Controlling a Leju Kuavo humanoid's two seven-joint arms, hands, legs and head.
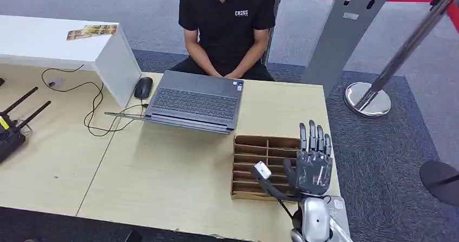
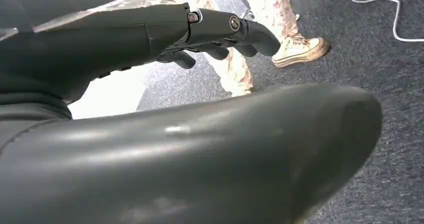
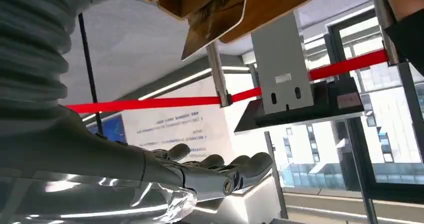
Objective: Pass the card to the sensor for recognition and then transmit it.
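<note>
One card (image 3: 215, 21), thin, stiff and light, is seen past the right hand (image 1: 313, 163), which is held wide and empty over the slotted tray (image 1: 246, 144); its slippery faces suggest pinching by an edge.

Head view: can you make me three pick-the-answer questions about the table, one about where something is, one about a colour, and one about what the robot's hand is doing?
1. Where is the mouse?
A. On the laptop
B. Beside the laptop
C. On the floor

2. What colour is the person's shirt?
A. Black
B. Red
C. White

3. What is the right hand doing?
A. Holding a card
B. Pressing the laptop keys
C. Holding nothing, fingers apart

Answers:
1 B: the mouse lies on the table by the laptop's side.
2 A: the shirt is black with small white letters.
3 C: the fingers are straight and spread above the box.
</note>
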